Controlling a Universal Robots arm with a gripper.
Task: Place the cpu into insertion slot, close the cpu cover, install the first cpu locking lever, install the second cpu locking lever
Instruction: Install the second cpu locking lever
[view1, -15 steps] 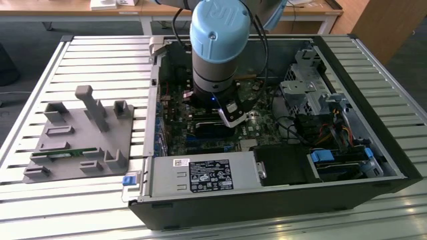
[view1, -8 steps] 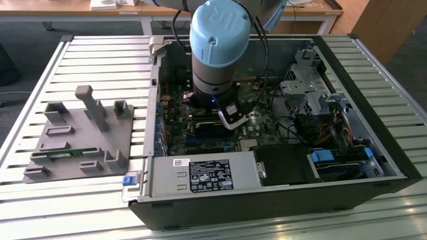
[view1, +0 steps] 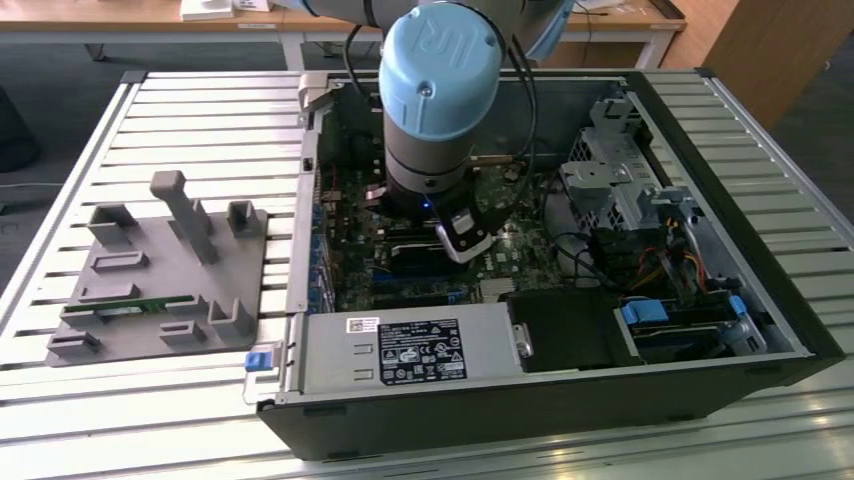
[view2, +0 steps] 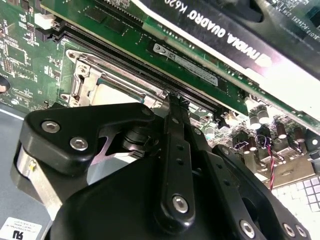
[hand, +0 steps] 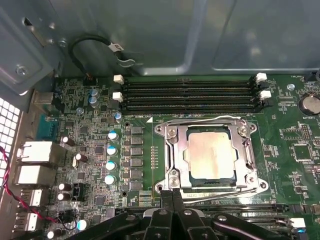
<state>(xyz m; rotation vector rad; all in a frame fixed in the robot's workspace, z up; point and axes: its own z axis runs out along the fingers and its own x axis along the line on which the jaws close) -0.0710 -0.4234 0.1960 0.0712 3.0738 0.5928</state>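
Down inside the open computer case (view1: 667, 340) the claw (hand: 171, 196) hangs just at the near edge of the socket, its two black fingers (hand: 167, 200) pressed together with nothing between them. In the first wrist view the fingertips sit right beside the rim of the insertion slot (hand: 165, 131), close to a thin wire lever (hand: 200, 120) that runs along the frame. The cpu (hand: 211, 154) lies flat in the slot, its pale metal top showing through the cut-out of the cpu cover (hand: 246, 150), which lies folded down over it. Long memory slots (hand: 190, 95) run beside the socket. In the exterior view a grey fixture (view1: 160, 280) stands on the slatted worktop (view1: 80, 150), well apart
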